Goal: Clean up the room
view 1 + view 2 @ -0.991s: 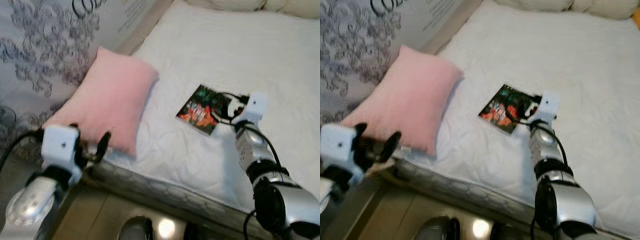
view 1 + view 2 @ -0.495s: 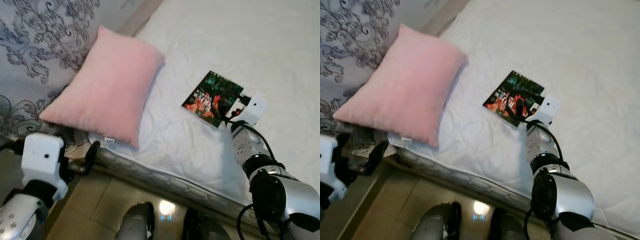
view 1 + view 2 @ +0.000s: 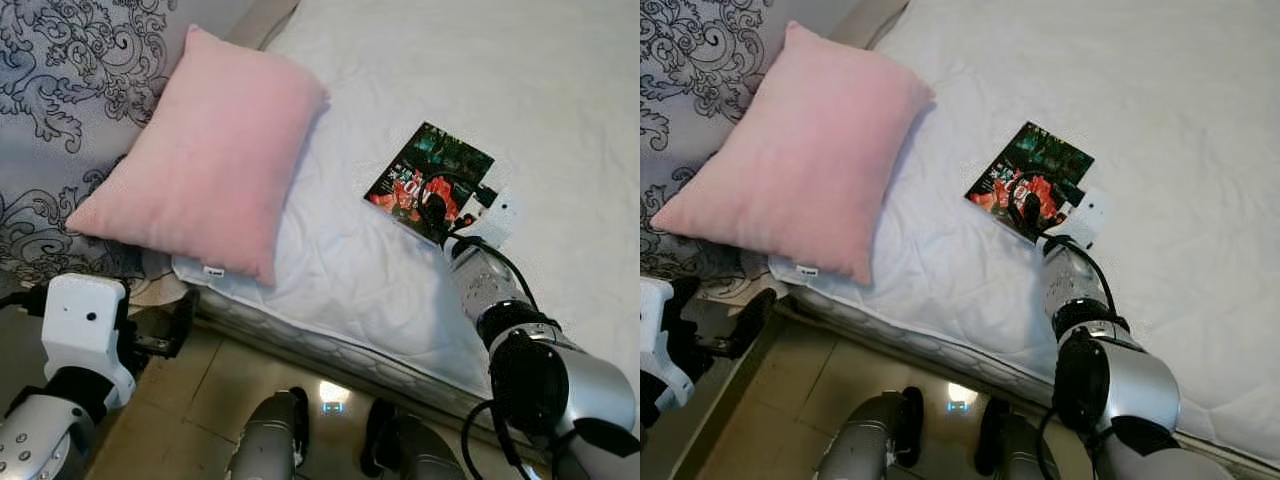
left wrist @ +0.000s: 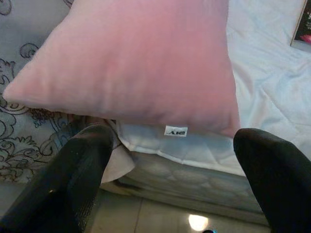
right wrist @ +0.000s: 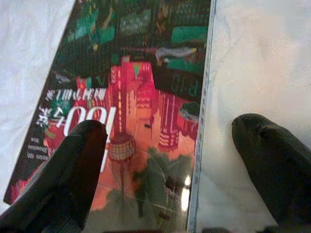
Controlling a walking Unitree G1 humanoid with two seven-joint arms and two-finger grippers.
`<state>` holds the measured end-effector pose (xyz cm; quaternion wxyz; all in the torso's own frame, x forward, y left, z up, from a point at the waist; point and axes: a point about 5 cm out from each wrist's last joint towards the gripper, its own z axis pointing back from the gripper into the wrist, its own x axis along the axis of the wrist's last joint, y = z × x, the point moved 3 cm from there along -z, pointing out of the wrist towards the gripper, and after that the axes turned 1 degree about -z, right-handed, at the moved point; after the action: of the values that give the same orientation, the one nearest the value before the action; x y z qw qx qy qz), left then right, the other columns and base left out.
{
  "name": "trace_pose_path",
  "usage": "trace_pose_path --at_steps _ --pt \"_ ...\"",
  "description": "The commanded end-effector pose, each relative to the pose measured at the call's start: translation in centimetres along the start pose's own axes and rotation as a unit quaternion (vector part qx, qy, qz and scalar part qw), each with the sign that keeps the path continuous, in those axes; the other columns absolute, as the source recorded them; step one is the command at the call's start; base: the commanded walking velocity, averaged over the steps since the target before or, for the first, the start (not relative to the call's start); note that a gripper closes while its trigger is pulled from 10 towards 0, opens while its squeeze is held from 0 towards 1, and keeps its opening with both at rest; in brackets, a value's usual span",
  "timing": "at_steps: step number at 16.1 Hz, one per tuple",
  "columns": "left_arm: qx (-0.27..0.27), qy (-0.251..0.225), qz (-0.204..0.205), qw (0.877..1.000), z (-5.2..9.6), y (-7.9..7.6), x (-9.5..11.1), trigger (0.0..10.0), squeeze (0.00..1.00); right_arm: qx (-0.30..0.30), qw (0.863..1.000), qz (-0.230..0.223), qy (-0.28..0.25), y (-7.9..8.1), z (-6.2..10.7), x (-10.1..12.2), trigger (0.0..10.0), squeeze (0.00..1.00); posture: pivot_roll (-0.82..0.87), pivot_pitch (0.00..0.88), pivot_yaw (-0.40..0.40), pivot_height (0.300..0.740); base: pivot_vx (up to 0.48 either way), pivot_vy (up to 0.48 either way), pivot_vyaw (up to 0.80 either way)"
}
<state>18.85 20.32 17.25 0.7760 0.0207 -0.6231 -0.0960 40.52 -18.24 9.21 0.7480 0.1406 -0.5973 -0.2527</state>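
At the bed's near edge, both grippers hang with jaws apart.
The left gripper point(image 4: 170, 179) has dropped slightly but is still higher than the white quilted mattress point(image 3: 560, 90), facing the pink rectangular pillow point(image 3: 205, 160); the right gripper point(image 5: 170, 160) now straddles the glossy dark red-and-green book point(image 3: 430, 182) lying beyond.

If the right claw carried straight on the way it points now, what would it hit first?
Most likely the book on the white bed: the open right claw points at its right edge, one finger over the cover, the other over the sheet. Depth is unclear.
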Motion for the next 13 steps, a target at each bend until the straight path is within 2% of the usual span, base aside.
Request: trace_pose_path --at_steps 1,2,3,4,13 --pt "-0.008 -0.015 -0.009 1.0 0.8 -0.8 0.9 10.0 0.0 -0.002 0.999 -0.001 0.046 0.2 0.3 -2.1 10.0 0.09 0.52 0.329 0.033 0.74 0.0 0.0 0.0" --pt "-0.008 -0.015 -0.009 1.0 0.8 -0.8 1.0 10.0 0.0 0.001 0.999 0.002 0.05 0.3 0.3 -2.2 10.0 0.08 0.52 0.333 0.029 0.74 0.0 0.0 0.0" --pt "-0.005 -0.016 -0.009 1.0 0.9 -0.8 1.0 10.0 0.0 0.003 0.998 0.011 0.056 0.4 0.3 -2.4 3.0 0.09 0.53 0.337 0.024 0.74 0.0 0.0 0.0" --pt "-0.001 -0.016 -0.008 1.0 0.9 -0.8 1.0 10.0 0.0 0.002 0.998 0.013 0.057 0.5 0.3 -2.4 0.0 0.09 0.53 0.341 0.02 0.74 0.0 0.0 0.0" --pt "-0.004 -0.026 -0.011 1.0 0.2 -1.2 1.3 10.0 0.0 0.012 0.997 0.013 0.071 1.2 0.3 -2.8 0.0 0.12 0.5 0.34 0.012 0.74 0.0 0.0 0.0"
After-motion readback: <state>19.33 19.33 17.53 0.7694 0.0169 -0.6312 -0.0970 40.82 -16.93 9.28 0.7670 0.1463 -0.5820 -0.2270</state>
